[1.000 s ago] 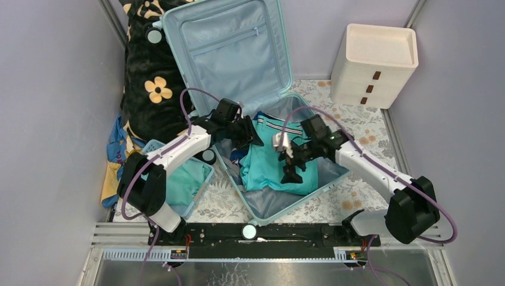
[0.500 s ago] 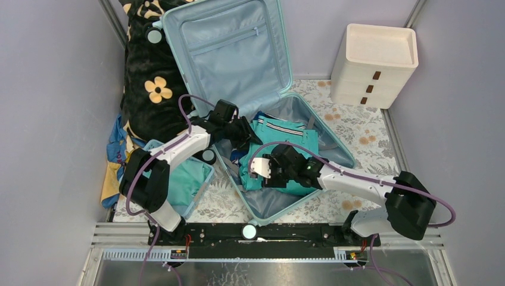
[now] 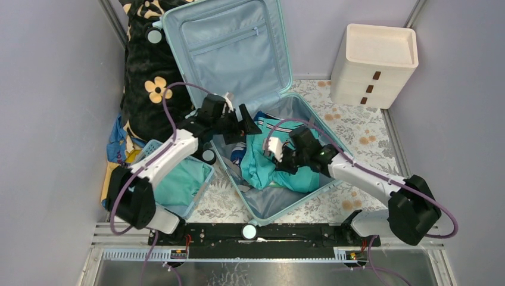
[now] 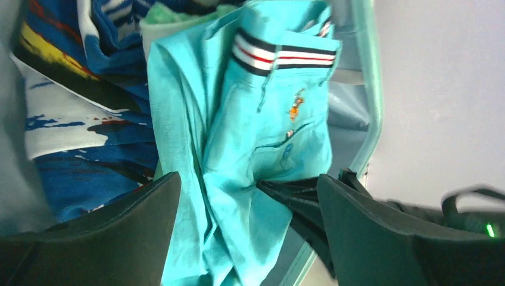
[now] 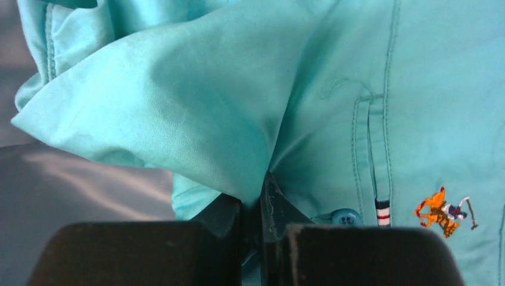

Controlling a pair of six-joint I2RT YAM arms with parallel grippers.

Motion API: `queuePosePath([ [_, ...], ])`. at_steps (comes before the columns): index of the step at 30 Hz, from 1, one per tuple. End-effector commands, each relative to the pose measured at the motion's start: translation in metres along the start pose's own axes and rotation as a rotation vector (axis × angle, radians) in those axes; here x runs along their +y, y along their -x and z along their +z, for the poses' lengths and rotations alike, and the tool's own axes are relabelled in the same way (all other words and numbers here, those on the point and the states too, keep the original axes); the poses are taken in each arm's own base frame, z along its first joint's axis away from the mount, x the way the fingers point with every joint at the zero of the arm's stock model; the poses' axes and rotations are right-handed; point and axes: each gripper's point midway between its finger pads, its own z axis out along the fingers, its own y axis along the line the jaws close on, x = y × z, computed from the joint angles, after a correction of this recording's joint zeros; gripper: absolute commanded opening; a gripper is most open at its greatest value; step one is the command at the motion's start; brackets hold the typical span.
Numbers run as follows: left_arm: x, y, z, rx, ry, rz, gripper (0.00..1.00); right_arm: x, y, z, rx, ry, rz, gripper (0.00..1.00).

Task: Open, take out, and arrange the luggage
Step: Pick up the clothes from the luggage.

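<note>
So, the luggage (image 3: pixel 229 56) is already laid open in the middle of the top view. The lid is propped up toward the top centre and the lower shell lies flat on the flower-print counter (image 3: pixel 357 128), so the step in hand looks like the take-out part. The right tool (image 5: pixel 259 190) is seen pinched tight on a raised fold of the teal garment (image 5: pixel 178 89) inside the lower shell, cloth bunched between the closed jaws. The left tool (image 4: pixel 247 179) is held spread wide above the same garment, nothing gripped. Next move, probably: the fold gets let go again inside the lower shell. Limp cloth drapes and drags, so any later lift would need to be high or the blue-and-white printed piece (image 4: pixel 77 143) tucked just beside it could be pulled along. Material-wise, a smooth woven cotton look is given off, with a stitched pocket, a small button, a tiny orange embroidered logo and a navy-white-red striped band. The shell is hard pale aqua with round wheels; the lining is soft grey-blue with a zipped pocket.
</note>
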Motion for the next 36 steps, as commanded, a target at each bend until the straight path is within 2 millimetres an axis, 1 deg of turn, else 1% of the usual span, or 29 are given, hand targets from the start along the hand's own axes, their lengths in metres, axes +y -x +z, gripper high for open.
queuePosePath([
  [1,-0.021,0.025,-0.039,-0.138,-0.053,0.172,0.96,-0.001,0.018,-0.030,-0.122,0.118,0.150,0.03],
  [4,-0.021,0.011,-0.042,-0.078,-0.107,0.100,0.99,-0.003,0.022,-0.038,-0.172,0.178,0.214,0.03],
  [7,-0.017,-0.004,-0.044,-0.042,-0.131,0.037,0.99,-0.013,0.028,-0.050,-0.249,0.221,0.304,0.02],
  [9,-0.014,-0.013,-0.045,-0.020,-0.138,-0.001,0.99,-0.019,0.027,-0.056,-0.275,0.228,0.341,0.02],
  [10,-0.009,-0.019,-0.043,-0.004,-0.133,-0.028,0.99,-0.021,0.024,-0.058,-0.277,0.219,0.350,0.02],
  [14,-0.004,-0.033,-0.037,0.024,-0.176,-0.133,0.99,-0.024,0.020,-0.060,-0.279,0.208,0.355,0.02],
  [18,-0.013,-0.036,-0.029,0.032,-0.255,-0.188,0.99,-0.025,0.019,-0.059,-0.277,0.205,0.350,0.02],
  [20,-0.024,-0.033,-0.026,0.025,-0.284,-0.182,0.99,-0.024,0.017,-0.058,-0.272,0.204,0.348,0.02],
  [22,-0.031,-0.032,-0.022,0.019,-0.291,-0.190,0.99,-0.024,0.015,-0.058,-0.268,0.200,0.342,0.02],
  [26,-0.035,-0.028,-0.011,-0.005,-0.307,-0.253,0.99,-0.022,0.015,-0.058,-0.270,0.205,0.327,0.02],
  [30,-0.033,-0.031,0.009,0.009,-0.295,-0.306,0.98,-0.018,0.014,-0.059,-0.275,0.223,0.314,0.02],
  [32,-0.037,-0.031,0.021,0.021,-0.301,-0.323,0.96,-0.015,0.015,-0.059,-0.283,0.238,0.306,0.03],
  [33,-0.039,-0.030,0.026,0.026,-0.306,-0.327,0.92,-0.013,0.015,-0.059,-0.285,0.247,0.300,0.03],
  [35,-0.045,-0.030,0.033,0.036,-0.312,-0.320,0.76,-0.009,0.015,-0.059,-0.286,0.267,0.291,0.03],
  [36,-0.048,-0.029,0.035,0.039,-0.315,-0.313,0.71,-0.007,0.014,-0.059,-0.285,0.275,0.284,0.03],
])
